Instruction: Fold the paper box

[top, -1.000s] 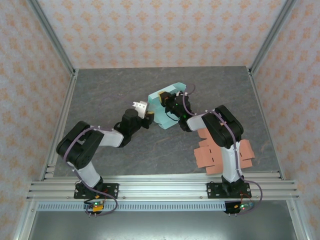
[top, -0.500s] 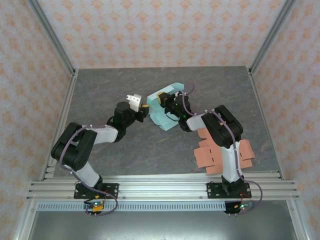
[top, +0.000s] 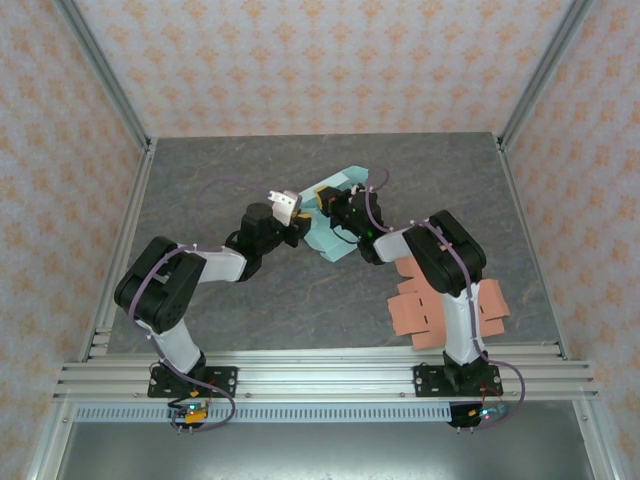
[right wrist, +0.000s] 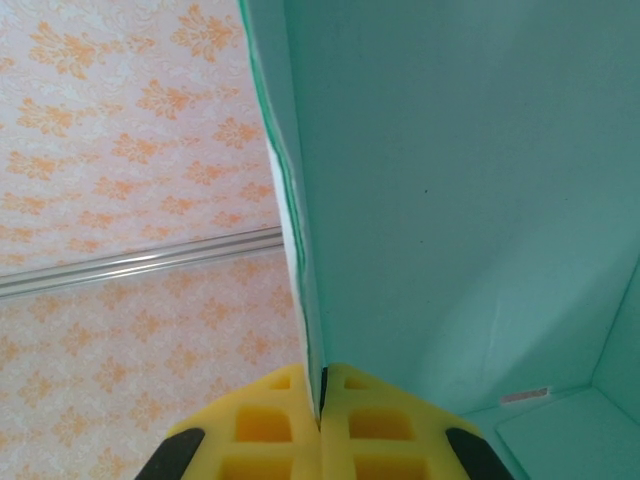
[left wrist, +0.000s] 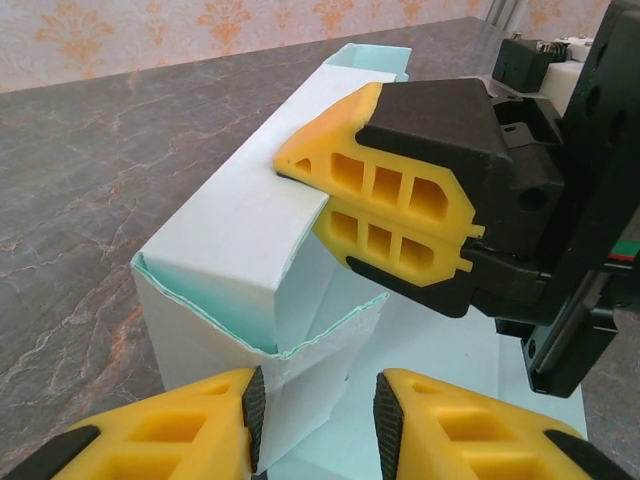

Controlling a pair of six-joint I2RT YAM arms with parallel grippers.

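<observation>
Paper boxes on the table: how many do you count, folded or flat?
2. One teal box, centre, wall pinched by the right gripper; one flat pink sheet by the right arm base, partly under that arm, so further sheets may be hidden.

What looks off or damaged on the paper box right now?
On the mint paper box, the near corner looks rough: its folded top panel stands off the side wall, leaving a gap, and the wall's top edge is wavy. The right hand pinches that panel.
</observation>
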